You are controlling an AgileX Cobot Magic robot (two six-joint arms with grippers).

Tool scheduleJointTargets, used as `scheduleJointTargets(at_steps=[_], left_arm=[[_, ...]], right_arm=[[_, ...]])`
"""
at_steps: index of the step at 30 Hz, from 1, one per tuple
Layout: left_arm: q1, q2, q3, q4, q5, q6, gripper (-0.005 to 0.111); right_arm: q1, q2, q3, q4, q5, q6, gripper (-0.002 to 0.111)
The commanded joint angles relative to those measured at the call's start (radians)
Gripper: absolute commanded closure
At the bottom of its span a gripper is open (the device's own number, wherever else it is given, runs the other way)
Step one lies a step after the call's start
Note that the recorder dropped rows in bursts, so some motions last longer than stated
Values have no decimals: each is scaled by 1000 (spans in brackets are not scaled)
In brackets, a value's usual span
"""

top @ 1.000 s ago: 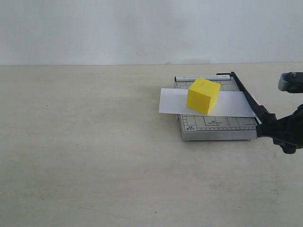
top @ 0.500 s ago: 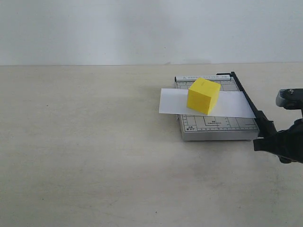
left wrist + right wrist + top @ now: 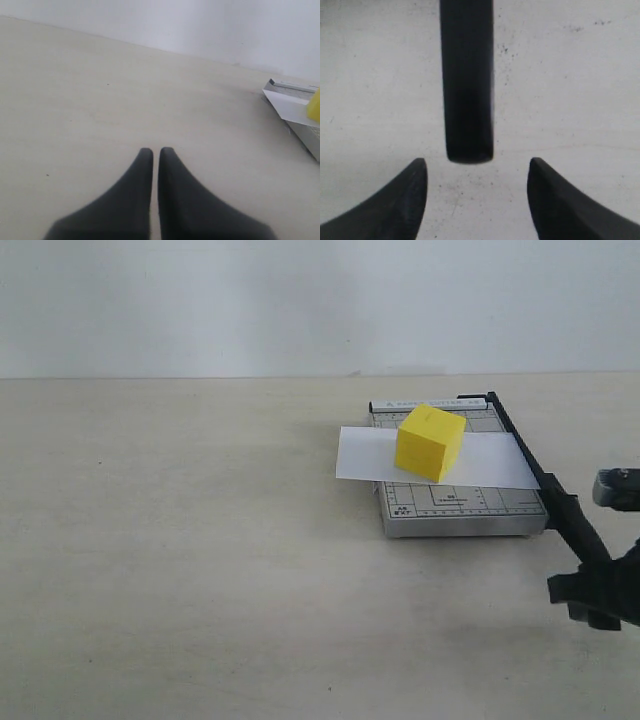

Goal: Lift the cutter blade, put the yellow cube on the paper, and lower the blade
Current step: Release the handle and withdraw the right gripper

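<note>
The yellow cube (image 3: 430,442) rests on the white paper (image 3: 365,455), which lies across the grey cutter base (image 3: 455,510). Along the base's right side the cutter blade (image 3: 528,462) lies down, its thick black handle (image 3: 580,525) sticking out toward the front. My right gripper (image 3: 592,588) sits just past the handle's end. It is open in the right wrist view, where the gripper (image 3: 477,164) has the handle tip (image 3: 468,100) just beyond its fingertips, untouched. My left gripper (image 3: 155,150) is shut on nothing over bare table. The base (image 3: 306,134), paper (image 3: 289,104) and cube (image 3: 315,105) show at that view's edge.
The pale table (image 3: 200,540) stretches wide to the left of the cutter and in front of it. A white wall (image 3: 300,300) closes the back. The left arm does not show in the exterior view.
My right gripper has let go of the blade handle and drawn back toward the table's front. More of the handle now shows, lying low.
</note>
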Motion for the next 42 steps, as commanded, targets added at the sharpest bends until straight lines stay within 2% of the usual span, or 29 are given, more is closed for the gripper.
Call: scheduleJointTargets(at_steps=[1, 8, 10, 14, 16, 17, 20, 24, 29, 42], left_arm=[[52, -2, -3, 0, -3, -9, 102], [55, -2, -3, 0, -3, -9, 102], [55, -2, -3, 0, -3, -9, 102], [55, -2, -3, 0, -3, -9, 102], [55, -2, -3, 0, -3, -9, 102], [55, -2, -3, 0, -3, -9, 102], [55, -2, -3, 0, -3, -9, 102], [55, -2, -3, 0, -3, -9, 102], [55, -2, -3, 0, -3, -9, 102], [55, -2, -3, 0, -3, -9, 102]], right_arm=[[1, -72, -20, 4, -5, 3, 48], [1, -232, -118, 4, -6, 6, 48], [1, -313, -140, 4, -31, -5, 53], [1, -518, -88, 4, -103, -32, 82], [1, -700, 15, 4, -194, -28, 104], [1, -750, 47, 4, -203, -15, 109], [1, -983, 200, 4, -214, 66, 108], [1, -1151, 288, 6, -215, 90, 108], [1, -1223, 292, 17, -222, 167, 108], [1, -1231, 292, 20, -222, 167, 108]])
